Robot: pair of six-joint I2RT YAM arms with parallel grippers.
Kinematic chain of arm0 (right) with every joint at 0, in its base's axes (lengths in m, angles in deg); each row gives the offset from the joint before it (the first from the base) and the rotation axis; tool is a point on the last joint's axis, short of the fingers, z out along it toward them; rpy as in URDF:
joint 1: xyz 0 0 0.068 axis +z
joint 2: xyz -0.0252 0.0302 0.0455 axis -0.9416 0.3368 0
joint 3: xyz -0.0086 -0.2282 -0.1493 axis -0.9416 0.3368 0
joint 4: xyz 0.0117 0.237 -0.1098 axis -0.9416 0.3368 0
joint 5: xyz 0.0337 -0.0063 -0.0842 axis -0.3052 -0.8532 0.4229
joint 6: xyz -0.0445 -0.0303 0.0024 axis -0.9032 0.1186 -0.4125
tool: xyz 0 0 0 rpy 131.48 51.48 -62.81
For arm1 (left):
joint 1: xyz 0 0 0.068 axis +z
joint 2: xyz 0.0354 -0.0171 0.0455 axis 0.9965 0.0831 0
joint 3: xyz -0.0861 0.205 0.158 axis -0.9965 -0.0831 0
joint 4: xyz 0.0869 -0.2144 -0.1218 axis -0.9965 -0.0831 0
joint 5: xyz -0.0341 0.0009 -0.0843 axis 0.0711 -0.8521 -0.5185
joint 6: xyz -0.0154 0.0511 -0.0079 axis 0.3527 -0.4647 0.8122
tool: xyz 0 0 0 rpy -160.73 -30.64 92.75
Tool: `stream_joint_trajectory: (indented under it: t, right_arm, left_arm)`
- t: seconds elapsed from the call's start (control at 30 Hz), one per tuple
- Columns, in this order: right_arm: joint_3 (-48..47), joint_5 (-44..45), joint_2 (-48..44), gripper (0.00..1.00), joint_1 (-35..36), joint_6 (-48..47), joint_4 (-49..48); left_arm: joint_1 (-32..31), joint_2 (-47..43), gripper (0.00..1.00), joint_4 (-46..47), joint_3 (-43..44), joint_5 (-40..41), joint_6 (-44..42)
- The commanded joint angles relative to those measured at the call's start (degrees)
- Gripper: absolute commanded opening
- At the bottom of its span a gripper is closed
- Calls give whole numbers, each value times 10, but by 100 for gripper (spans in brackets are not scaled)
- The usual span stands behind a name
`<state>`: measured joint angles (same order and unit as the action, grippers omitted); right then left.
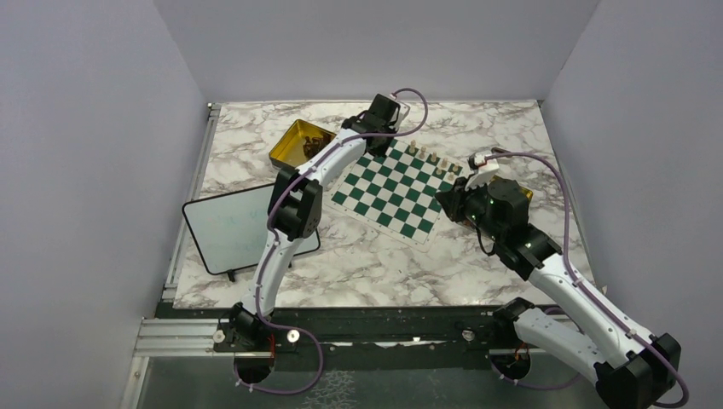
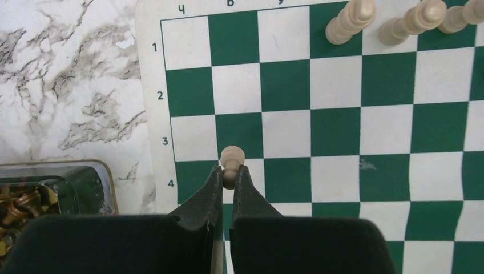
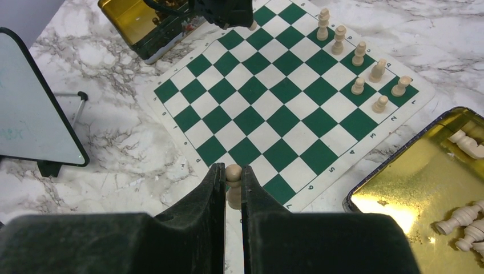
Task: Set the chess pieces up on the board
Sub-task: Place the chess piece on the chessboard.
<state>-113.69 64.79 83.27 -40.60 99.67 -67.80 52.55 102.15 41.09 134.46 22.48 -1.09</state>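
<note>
The left fingers (image 2: 214,184) are pressed together on a pale pawn (image 2: 232,154), which they hold by the neck just under its round head. This pawn is over the corner part of the board (image 2: 337,131), near the white border beside the numbers 3 and 4; I cannot tell if its foot touches the mat. The right fingers (image 3: 216,184) are clamped in the same way on a second pale pawn (image 3: 233,173), which hangs just outside the board's edge, above the marble desk (image 3: 142,165). I judge such pieces to be very light, stiff and smooth, with a narrow foot, so they may turn in the grip or fall over when they are put down; the thin neck under the head seems the best place to hold. Seven pale pieces (image 3: 359,52) already stand along one side of the board. A gold tin (image 3: 399,200) with more pale pieces lies just beside the adjoining side, and another tin (image 3: 128,23) is near the opposite corner. A whiteboard (image 3: 28,103) stands well apart from the board. On the border the numbers 1 to 4 can be read; the letters are cut off, and I see no brand.
</note>
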Motion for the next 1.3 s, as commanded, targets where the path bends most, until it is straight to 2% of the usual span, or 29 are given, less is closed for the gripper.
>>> stream_joint_trajectory:
  t: [0.0, 0.67, 0.93, 1.27]
  right_arm:
    - [-12, 11, -18, 11, 2, -14, 24]
    - [-13, 12, 8, 11, 2, -25, 21]
    - [-14, 22, 16, 11, 2, -28, 18]
    - [-15, 31, 22, 11, 2, -27, 16]
  left_arm:
    - [6, 33, 0, -12, 47, 30, -34]
    - [29, 79, 1, 1, 81, 18, -58]
    - [32, 92, 9, 14, 91, 16, -64]
    - [33, 102, 25, 29, 93, 15, -67]
